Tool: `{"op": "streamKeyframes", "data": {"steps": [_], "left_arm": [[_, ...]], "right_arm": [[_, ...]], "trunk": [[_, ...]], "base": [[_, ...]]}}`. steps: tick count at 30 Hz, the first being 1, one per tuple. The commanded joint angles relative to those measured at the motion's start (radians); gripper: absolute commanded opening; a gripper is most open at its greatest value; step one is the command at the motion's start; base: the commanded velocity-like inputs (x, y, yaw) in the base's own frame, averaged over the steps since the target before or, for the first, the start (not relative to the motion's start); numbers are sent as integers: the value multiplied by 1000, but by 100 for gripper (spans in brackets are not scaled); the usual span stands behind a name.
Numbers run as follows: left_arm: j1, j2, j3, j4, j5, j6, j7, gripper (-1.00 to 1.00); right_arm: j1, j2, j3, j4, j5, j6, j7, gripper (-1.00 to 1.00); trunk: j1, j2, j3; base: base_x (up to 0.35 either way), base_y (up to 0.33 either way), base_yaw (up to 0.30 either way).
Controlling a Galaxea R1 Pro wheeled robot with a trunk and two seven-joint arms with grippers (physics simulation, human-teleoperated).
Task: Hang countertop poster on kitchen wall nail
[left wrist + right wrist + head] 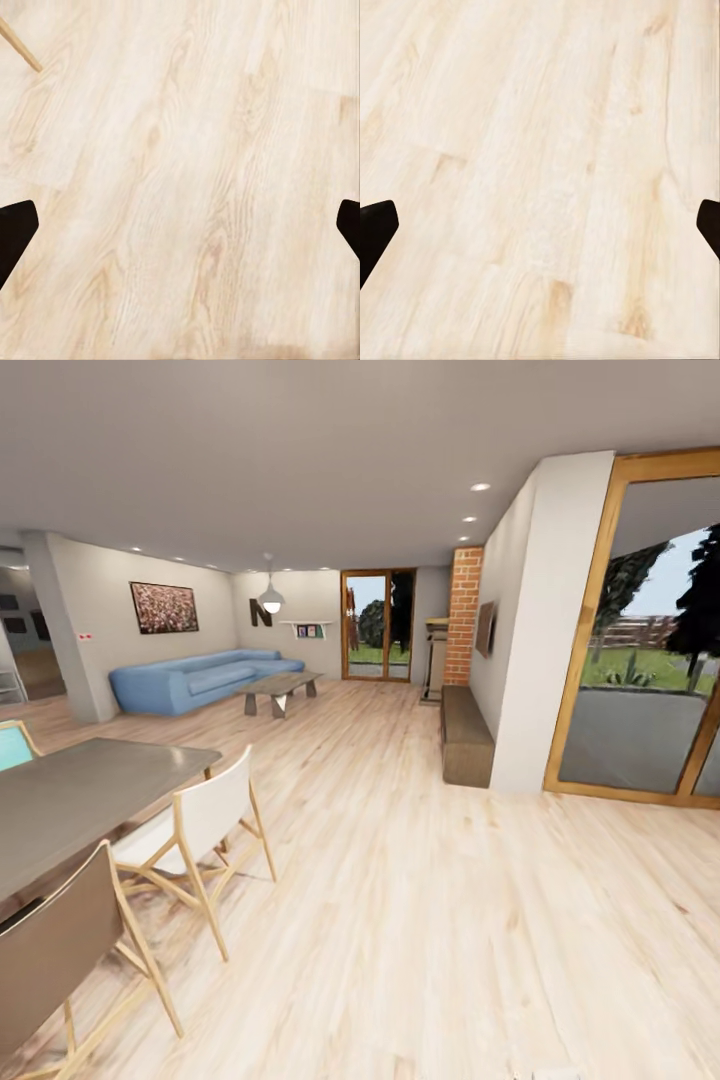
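Wooden floor (420, 920) beside dining table (80, 800)

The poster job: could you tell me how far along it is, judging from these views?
Nothing looks done yet. Both the left gripper and the right gripper are open and hold nothing, with bare wooden floor beneath them. In hand: the head view faces a living room with a blue sofa and a dining table. Left: finding the poster, picking it up and hanging it.
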Motion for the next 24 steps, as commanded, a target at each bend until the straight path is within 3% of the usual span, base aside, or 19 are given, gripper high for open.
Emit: {"op": "streamKeyframes", "data": {"steps": [1, 24], "left_arm": [[0, 0, 1, -1, 0, -2, 0, 100], [0, 0, 1, -1, 0, -2, 0, 100]], "right_arm": [[-1, 0, 0, 1, 1, -3, 0, 100], [-1, 0, 0, 1, 1, -3, 0, 100]], "trunk": [[0, -1, 0], [0, -1, 10]], "base": [[0, 0, -300], [0, 0, -300]]}}
